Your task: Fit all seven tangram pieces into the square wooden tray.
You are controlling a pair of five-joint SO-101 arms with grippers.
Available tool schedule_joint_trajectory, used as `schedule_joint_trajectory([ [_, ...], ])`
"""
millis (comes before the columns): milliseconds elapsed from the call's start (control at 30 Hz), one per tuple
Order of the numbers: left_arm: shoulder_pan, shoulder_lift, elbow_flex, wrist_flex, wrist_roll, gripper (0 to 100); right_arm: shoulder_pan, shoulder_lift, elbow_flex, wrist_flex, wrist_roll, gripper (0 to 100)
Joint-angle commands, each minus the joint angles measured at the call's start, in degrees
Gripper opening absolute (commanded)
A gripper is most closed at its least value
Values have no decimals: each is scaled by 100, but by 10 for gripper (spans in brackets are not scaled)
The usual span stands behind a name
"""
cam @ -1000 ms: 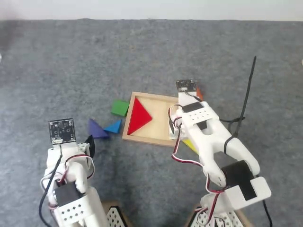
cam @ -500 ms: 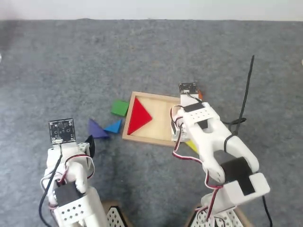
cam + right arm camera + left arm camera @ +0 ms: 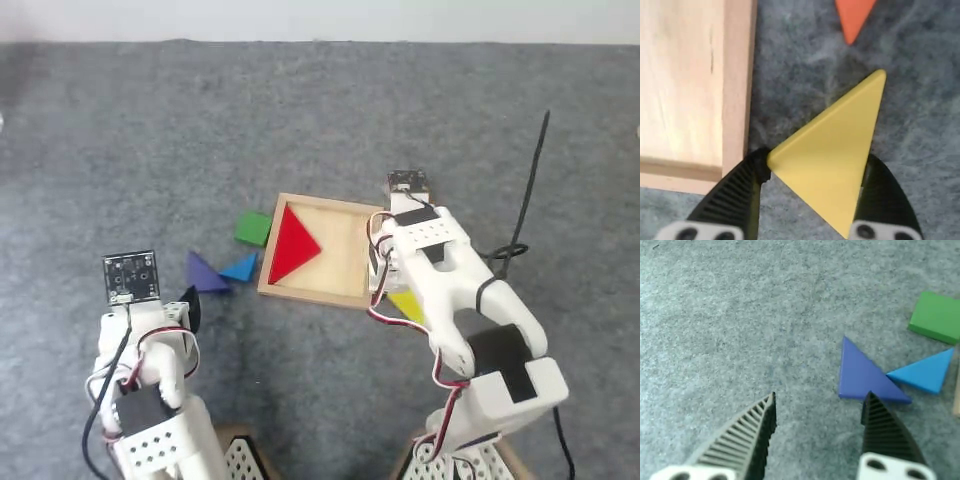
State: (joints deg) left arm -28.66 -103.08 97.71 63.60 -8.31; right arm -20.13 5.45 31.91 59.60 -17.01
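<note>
Over on the left, the left tool (image 3: 820, 400) hangs released above the grey worktop (image 3: 150, 130), jaws spread, one fingertip just beside a dark blue triangle (image 3: 860, 375). At that triangle's three o'clock, its tip touching it, lies a light blue triangle (image 3: 240, 267). A green square (image 3: 253, 228) sits off the ten o'clock corner of the wooden tray (image 3: 330, 292). Inside the tray a red triangle (image 3: 293, 243) lies flat at nine o'clock (long edge along that wall). By the tray's four o'clock corner the right tool (image 3: 815, 162) is closing on a yellow triangle (image 3: 832, 145), with an orange piece (image 3: 852, 15) lying near, apart from it.
</note>
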Motion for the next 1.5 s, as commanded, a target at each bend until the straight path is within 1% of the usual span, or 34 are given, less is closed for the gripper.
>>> schedule_joint_trajectory([
  [0,18,-97,-127,18,44,269,119,-646,-176,-4,-62,132],
  [233,18,-97,-127,18,44,269,119,-1314,-185,4,0,133],
  [267,18,-97,-127,18,44,269,127,-1367,-202,4,105,130],
  [300,18,-97,-127,18,44,269,127,-1411,-220,4,369,130],
  [433,18,-97,-127,18,44,269,66,-1446,-545,40,2110,129],
  [467,18,-97,-127,18,44,269,66,-1446,-668,119,2321,129],
  [533,18,-97,-127,18,44,269,75,-1455,-879,391,2426,129],
  [633,18,-97,-127,18,44,269,48,-1446,-1046,488,2444,129],
  [767,18,-97,-127,18,44,269,-251,-1437,-1020,356,2585,129],
  [833,18,-97,-127,18,44,269,-207,-1481,-1029,400,2637,129],
  [867,18,-97,-127,18,44,269,-57,-1499,-1029,400,2576,129],
  [933,18,-97,-127,18,44,269,338,-1437,-1037,268,2180,133],
  [967,18,-97,-127,18,44,269,426,-1420,-967,92,1969,133],
  [1067,18,-97,-127,18,44,269,295,-1209,-747,-444,1776,138],
  [1133,18,-97,-127,18,44,269,66,-998,-756,-646,1662,184],
  [1233,18,-97,-127,18,44,269,-48,-637,-826,-998,1204,296],
  [1300,18,-97,-127,18,44,269,-22,-365,-967,-1068,1231,352],
  [1367,18,-97,-127,18,44,269,-22,-101,-1099,-1068,1275,377],
  [1467,18,-97,-127,18,44,269,-13,66,-1152,-1033,1266,378],
])
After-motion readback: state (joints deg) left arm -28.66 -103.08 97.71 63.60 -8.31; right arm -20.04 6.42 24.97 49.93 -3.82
